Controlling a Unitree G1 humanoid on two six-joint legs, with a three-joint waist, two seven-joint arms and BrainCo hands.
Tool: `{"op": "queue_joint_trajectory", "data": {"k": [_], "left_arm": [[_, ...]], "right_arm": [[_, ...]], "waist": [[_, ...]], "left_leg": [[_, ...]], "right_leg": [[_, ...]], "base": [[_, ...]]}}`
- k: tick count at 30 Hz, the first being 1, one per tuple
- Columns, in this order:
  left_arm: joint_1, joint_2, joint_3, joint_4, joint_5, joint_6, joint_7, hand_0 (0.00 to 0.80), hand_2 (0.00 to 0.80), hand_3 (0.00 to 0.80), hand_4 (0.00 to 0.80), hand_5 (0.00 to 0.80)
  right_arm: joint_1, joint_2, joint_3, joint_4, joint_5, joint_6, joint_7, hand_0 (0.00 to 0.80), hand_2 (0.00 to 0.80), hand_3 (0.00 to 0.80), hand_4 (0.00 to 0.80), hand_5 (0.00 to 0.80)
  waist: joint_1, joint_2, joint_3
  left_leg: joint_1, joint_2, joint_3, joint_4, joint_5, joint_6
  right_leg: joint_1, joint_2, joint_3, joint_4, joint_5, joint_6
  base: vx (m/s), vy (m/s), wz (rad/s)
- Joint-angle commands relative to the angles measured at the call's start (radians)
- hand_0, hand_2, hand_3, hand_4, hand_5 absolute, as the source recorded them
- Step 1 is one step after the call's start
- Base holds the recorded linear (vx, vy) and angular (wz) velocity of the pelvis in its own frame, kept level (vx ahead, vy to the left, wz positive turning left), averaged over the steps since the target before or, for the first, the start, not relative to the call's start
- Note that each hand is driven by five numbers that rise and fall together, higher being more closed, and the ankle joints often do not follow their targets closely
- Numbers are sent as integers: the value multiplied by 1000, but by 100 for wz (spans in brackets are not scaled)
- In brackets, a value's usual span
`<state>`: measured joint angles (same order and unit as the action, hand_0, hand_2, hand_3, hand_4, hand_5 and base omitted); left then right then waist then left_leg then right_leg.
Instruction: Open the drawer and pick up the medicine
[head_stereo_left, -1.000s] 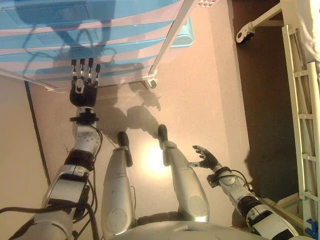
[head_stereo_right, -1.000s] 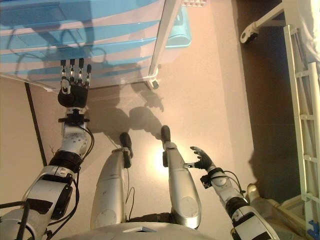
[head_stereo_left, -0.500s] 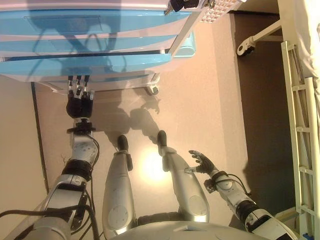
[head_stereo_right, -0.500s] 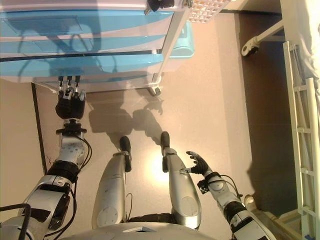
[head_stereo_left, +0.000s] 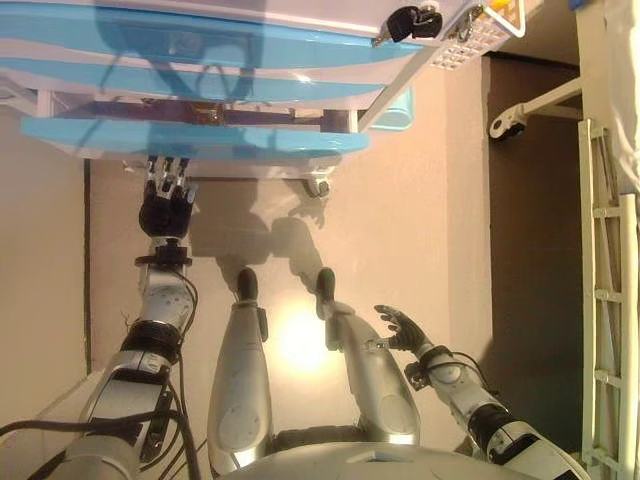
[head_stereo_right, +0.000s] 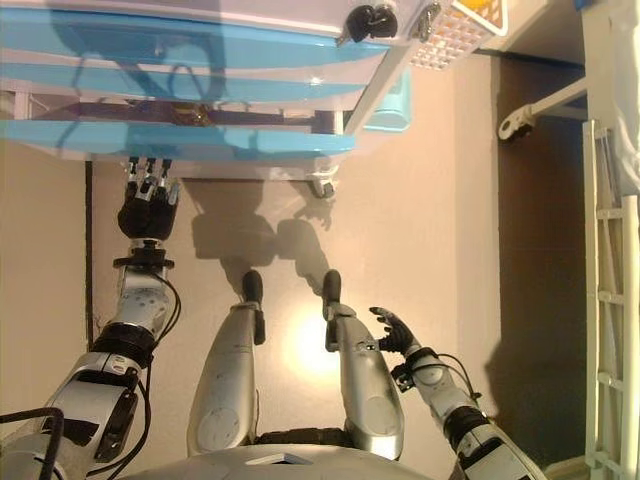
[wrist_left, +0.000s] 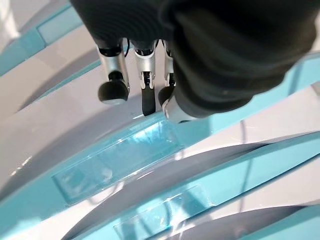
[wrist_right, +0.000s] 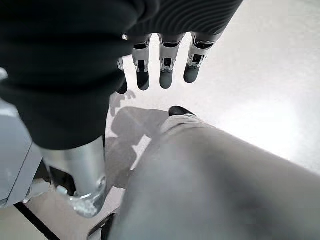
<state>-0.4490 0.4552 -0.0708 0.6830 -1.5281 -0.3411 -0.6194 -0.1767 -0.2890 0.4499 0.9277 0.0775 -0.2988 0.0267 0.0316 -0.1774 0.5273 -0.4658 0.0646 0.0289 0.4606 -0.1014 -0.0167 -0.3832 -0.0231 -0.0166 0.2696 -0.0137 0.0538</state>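
Observation:
A cabinet with light blue drawers (head_stereo_left: 220, 55) stands in front of me. One lower drawer (head_stereo_left: 200, 140) is pulled out a little, and a dark gap (head_stereo_left: 200, 110) shows its inside. I cannot make out any medicine in it. My left hand (head_stereo_left: 165, 205) reaches up to the front of this drawer. Its fingers (wrist_left: 142, 75) are curled onto the drawer's clear handle (wrist_left: 115, 160). My right hand (head_stereo_left: 400, 328) hangs low beside my right thigh, fingers relaxed and empty; it also shows in the right wrist view (wrist_right: 165, 65).
A black object (head_stereo_left: 410, 22) is on the cabinet's front and a white basket (head_stereo_left: 480, 25) hangs on its side. A light blue bin (head_stereo_left: 400, 105) stands behind the cabinet's right leg and caster (head_stereo_left: 320, 187). A white bed frame (head_stereo_left: 600, 250) with a wheel (head_stereo_left: 510, 122) stands at the right.
The lower drawer has slid out towards me with my left hand on its front, opening a dark gap. The view has tilted upward. The right hand has barely moved.

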Motion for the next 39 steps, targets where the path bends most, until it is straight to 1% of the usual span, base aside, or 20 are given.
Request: {"op": "queue_joint_trajectory", "data": {"k": [1, 5, 7, 9, 11, 14, 16, 20, 26, 30, 34, 35, 36, 39], "left_arm": [[-3, 97, 152, -197, -6, -21, -198, 800, 800, 800, 800, 800], [88, 44, 146, -196, 3, 39, -255, 800, 800, 800, 800, 800], [152, 13, 146, -187, 14, 59, -292, 800, 800, 800, 800, 800], [192, -8, 146, -183, 24, 68, -298, 800, 800, 800, 800, 800], [257, -39, 151, -165, 47, 93, -316, 800, 800, 800, 800, 800], [342, -72, 168, -131, 95, 137, -324, 800, 800, 800, 800, 800], [409, -102, 179, -101, 135, 180, -333, 800, 800, 800, 800, 800], [506, -137, 192, -28, 201, 219, -299, 800, 800, 800, 800, 800], [617, -150, 223, 102, 309, 260, -226, 800, 800, 800, 800, 800], [659, -161, 230, 163, 377, 259, -208, 800, 800, 800, 800, 800], [677, -168, 216, 229, 462, 224, -185, 800, 800, 800, 800, 800], [677, -168, 212, 241, 487, 214, -173, 596, 596, 596, 596, 596], [673, -168, 208, 253, 514, 213, -152, 0, 0, 0, 0, 0], [664, -163, 198, 306, 635, 190, -60, 0, 0, 0, 0, 0]], "right_arm": [[37, 7, 6, -42, -6, 12, -18, 0, 0, 0, 0, 0], [30, -6, -13, -50, -28, 31, -23, 0, 0, 0, 0, 0], [27, -20, -30, -52, -37, 50, -23, 0, 0, 0, 0, 0], [27, -33, -40, -52, -50, 60, -24, 0, 0, 0, 0, 0], [31, -54, -64, -44, -62, 73, -21, 0, 0, 0, 0, 0], [40, -88, -102, -37, -78, 90, -13, 0, 0, 0, 0, 0], [49, -112, -137, -28, -94, 99, -4, 0, 0, 0, 0, 0], [68, -141, -195, 13, -108, 84, 14, 0, 0, 0, 0, 0], [115, -144, -256, 68, -133, 43, 45, 0, 0, 0, 0, 0], [145, -145, -286, 101, -156, 18, 64, 0, 0, 0, 0, 0], [168, -134, -308, 158, -177, -19, 69, 0, 0, 0, 0, 0], [171, -131, -310, 165, -180, -22, 68, 0, 0, 0, 0, 0], [173, -129, -314, 173, -184, -25, 66, 0, 0, 0, 0, 0], [182, -120, -323, 197, -202, -32, 50, 0, 0, 0, 0, 0]], "waist": [[61, 11, -28], [89, 35, -25], [108, 55, -27], [118, 71, -28], [133, 97, -36], [147, 132, -52], [158, 160, -66], [168, 199, -96], [171, 218, -142], [161, 230, -164], [152, 237, -187], [150, 237, -190], [147, 237, -194], [136, 234, -207]], "left_leg": [[-11, -110, -10, -30, -30, 50], [19, -108, -42, -84, 3, 37], [42, -108, -65, -115, 23, 27], [61, -107, -82, -141, 42, 19], [87, -104, -103, -171, 66, 5], [115, -103, -121, -203, 95, -12], [137, -105, -130, -213, 108, -21], [188, -108, -142, -228, 117, -28], [275, -110, -145, -257, 119, -33], [323, -111, -142, -273, 120, -35], [365, -115, -138, -289, 114, -30], [372, -116, -138, -291, 113, -30], [378, -117, -137, -294, 111, -28], [393, -122, -136, -301, 108, -22]], "right_leg": [[75, 54, 17, -31, 2, -22], [95, 48, -8, -16, -23, -27], [110, 39, -27, -9, -38, -30], [125, 33, -43, -3, -50, -33], [146, 24, -64, 1, -67, -38], [183, 8, -88, -4, -84, -45], [211, -10, -102, -5, -92, -49], [263, -36, -125, -13, -99, -50], [338, -61, -150, -38, -97, -43], [366, -69, -155, -44, -96, -39], [381, -79, -160, -40, -93, -32], [383, -81, -161, -39, -92, -31], [385, -82, -161, -40, -91, -30], [389, -84, -157, -42, -87, -24]], "base": [[-25, -37, 24], [-37, -34, 34], [-8, -16, 34], [-6, 4, 38], [14, 30, 34], [16, 73, 33], [47, 114, 31], [66, 91, 24], [108, 55, 22], [122, 89, 23], [107, 66, 9], [103, 50, 2], [92, 40, 0], [74, 23, 0]]}}
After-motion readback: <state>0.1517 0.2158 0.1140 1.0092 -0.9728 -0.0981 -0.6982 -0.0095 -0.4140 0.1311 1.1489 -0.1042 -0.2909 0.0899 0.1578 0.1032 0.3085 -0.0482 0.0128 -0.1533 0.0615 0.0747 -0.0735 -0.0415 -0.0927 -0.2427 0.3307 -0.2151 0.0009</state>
